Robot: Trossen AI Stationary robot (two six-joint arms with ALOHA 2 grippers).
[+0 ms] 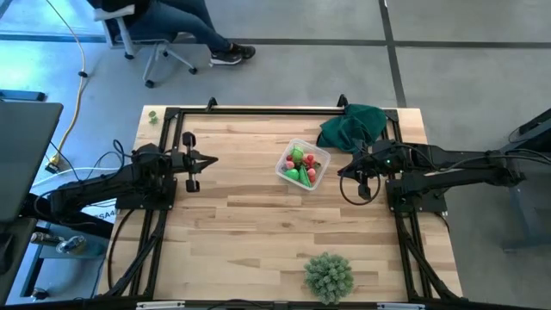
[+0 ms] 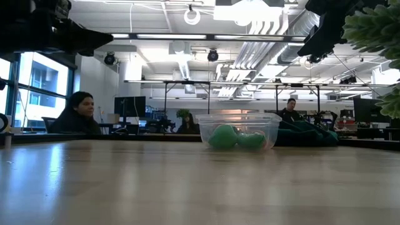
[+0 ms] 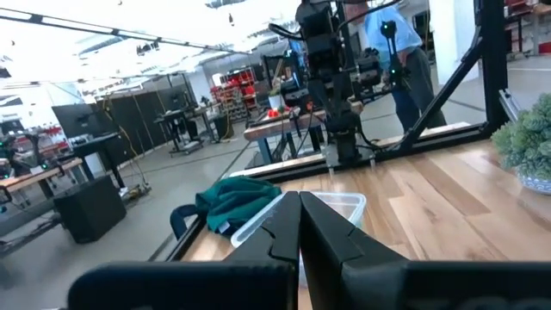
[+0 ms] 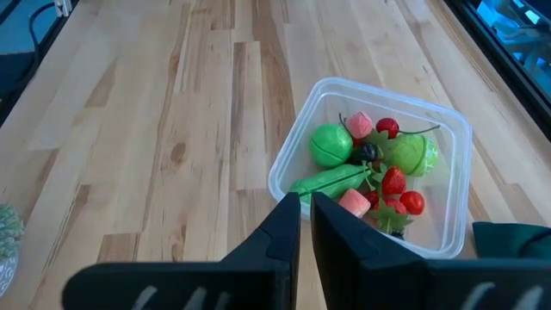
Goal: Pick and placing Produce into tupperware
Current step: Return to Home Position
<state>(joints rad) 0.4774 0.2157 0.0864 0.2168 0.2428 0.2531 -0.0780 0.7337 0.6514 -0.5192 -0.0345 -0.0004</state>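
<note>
Your right hand (image 4: 303, 205), fingers drawn nearly together and carrying nothing, is hovering just beside the tupperware (image 4: 455, 129), which is sitting on the table (image 1: 258, 232) between the two arms. The produce (image 4: 366, 168) is lying inside it, with bright green pieces among small red berries, pink bits and a dark one. Your left hand (image 1: 209, 160), likewise closed and empty, is waiting well apart from the container on its own side of the table. With the container looking full, you are probably facing only the retreat home. You are best raising the right hand before drawing it back, so the fingers are not clipping the clear rim or tipping the load. Be keeping the fingers closed and the motion slow, since the dark green cloth (image 1: 355, 125) is lying near that arm. The spiky green ball (image 1: 328, 275) at the table's edge is sitting well clear of both arms.
</note>
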